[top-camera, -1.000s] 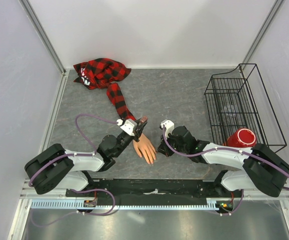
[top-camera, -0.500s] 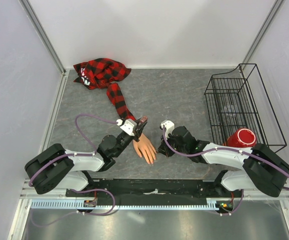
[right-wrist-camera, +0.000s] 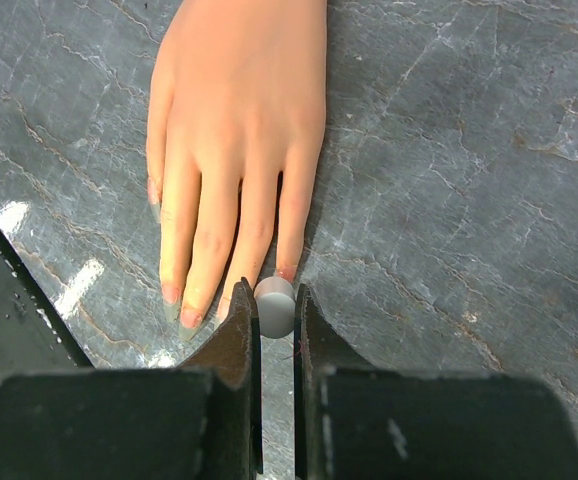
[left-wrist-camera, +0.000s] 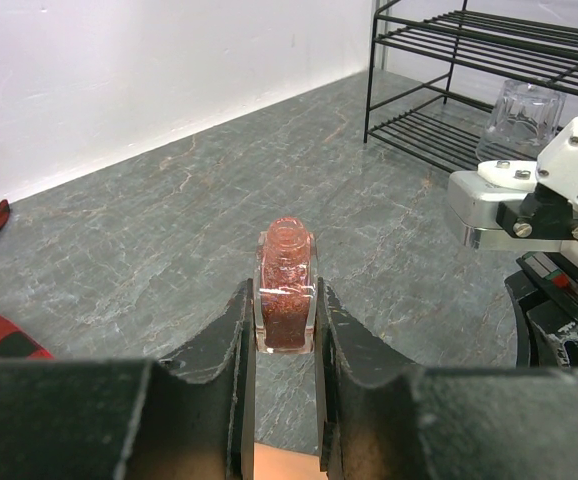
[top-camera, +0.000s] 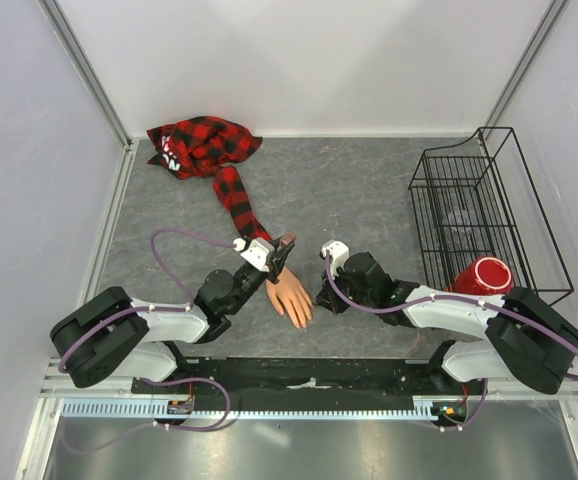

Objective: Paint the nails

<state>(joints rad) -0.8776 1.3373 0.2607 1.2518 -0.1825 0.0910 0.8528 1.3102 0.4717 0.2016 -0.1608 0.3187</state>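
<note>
The peach mannequin hand [top-camera: 291, 298] lies palm down, coming out of a red-and-black plaid sleeve [top-camera: 231, 195]. In the right wrist view its fingers [right-wrist-camera: 237, 150] point toward me and the nails [right-wrist-camera: 191, 318] show at the fingertips; the little finger's tip [right-wrist-camera: 286, 272] looks reddish. My right gripper [right-wrist-camera: 276, 300] is shut on a round white cap [right-wrist-camera: 275, 306], held just over the fingertips; it also shows in the top view [top-camera: 321, 298]. My left gripper [left-wrist-camera: 284, 300] is shut on a small, open bottle of reddish polish [left-wrist-camera: 286, 285], held above the wrist [top-camera: 284, 245].
A black wire basket [top-camera: 479, 205] stands at the right with a clear glass [left-wrist-camera: 524, 105] inside and a red cup [top-camera: 481, 275] at its near end. The bunched plaid shirt [top-camera: 199, 145] lies at the back left. White walls enclose the grey table.
</note>
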